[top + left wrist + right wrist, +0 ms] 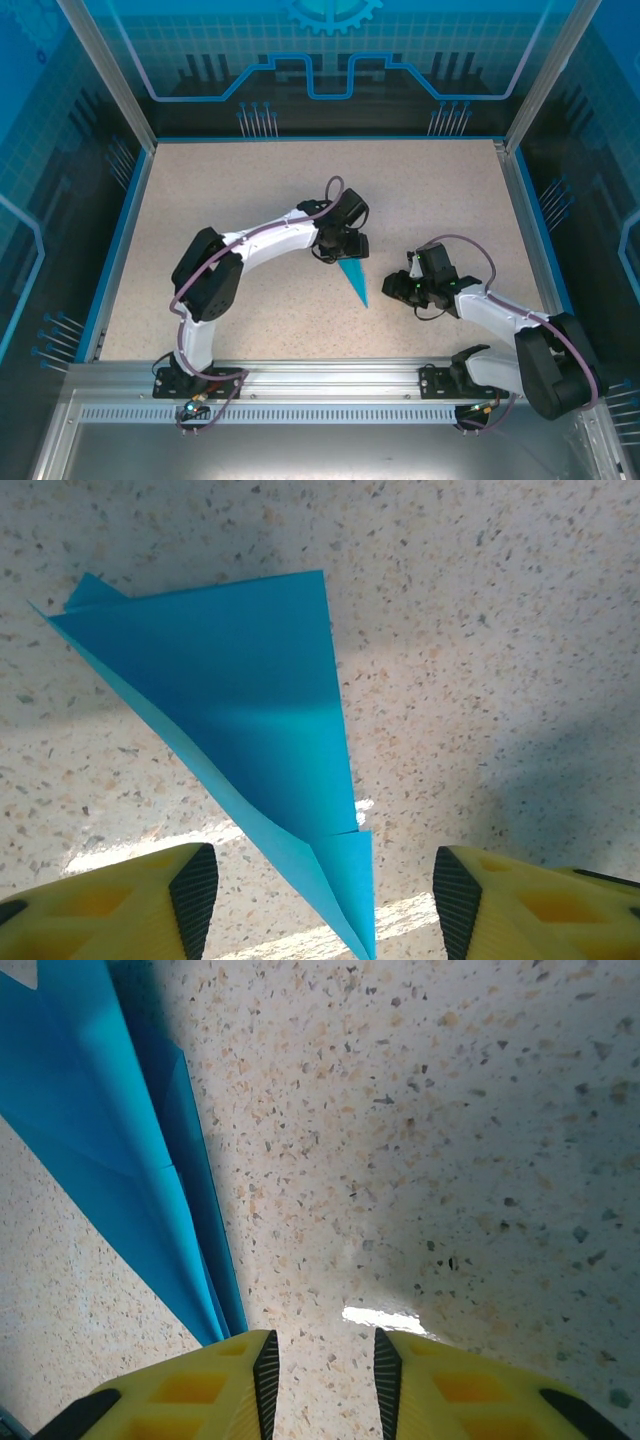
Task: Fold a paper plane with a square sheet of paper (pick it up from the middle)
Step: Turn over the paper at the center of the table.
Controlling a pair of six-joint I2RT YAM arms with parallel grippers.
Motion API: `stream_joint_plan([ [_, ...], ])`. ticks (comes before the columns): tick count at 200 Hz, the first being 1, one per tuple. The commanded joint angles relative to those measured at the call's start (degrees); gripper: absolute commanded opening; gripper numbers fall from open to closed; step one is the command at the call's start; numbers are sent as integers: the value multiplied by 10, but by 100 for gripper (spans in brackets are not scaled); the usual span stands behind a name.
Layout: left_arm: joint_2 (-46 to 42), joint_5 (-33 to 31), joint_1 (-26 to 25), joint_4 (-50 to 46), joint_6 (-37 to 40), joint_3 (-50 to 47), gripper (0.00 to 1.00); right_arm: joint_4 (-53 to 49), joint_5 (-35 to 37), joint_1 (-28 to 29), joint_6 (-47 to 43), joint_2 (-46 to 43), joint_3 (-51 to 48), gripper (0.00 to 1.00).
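Note:
The cyan-blue square sheet of paper lies on the speckled table folded into a narrow pointed dart, the paper plane [353, 277], its tip toward the near edge. My left gripper [340, 245] hovers over its wide far end. In the left wrist view the paper plane [240, 710] runs down between the yellow fingers, and the left gripper [315, 900] is open, its pads apart from the paper. My right gripper [405, 285] sits just right of the plane. In the right wrist view the plane [90, 1130] lies left of the right gripper [320, 1385], which is open over bare table.
The speckled table [250, 200] is bounded by a blue rim and aluminium posts, with a metal rail [330, 375] along the near edge where both arm bases are bolted. Transparent blue-patterned walls surround the cell.

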Motion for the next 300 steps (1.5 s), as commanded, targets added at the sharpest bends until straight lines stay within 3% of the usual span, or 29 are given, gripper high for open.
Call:
stream_joint_plan([
  [1, 17, -43, -3, -54, -23, 23, 63, 9, 0, -8, -10, 6, -2, 34],
  [82, 33, -26, 3, -52, -35, 31, 60, 31, -45, -9, -24, 29, 14, 36],
  [112, 38, -23, 8, -59, -40, 34, 54, 37, -60, -7, -27, 43, 25, 37],
  [147, 33, -20, 18, -59, -42, 13, 38, 46, -67, 9, -30, 65, 46, 38],
  [208, -15, -8, 26, -5, -38, -59, 19, 49, -73, 44, -48, 130, 95, 39],
  [300, -23, -5, 30, 4, -25, -81, 14, 77, -104, 61, -79, 199, 137, 41],
])
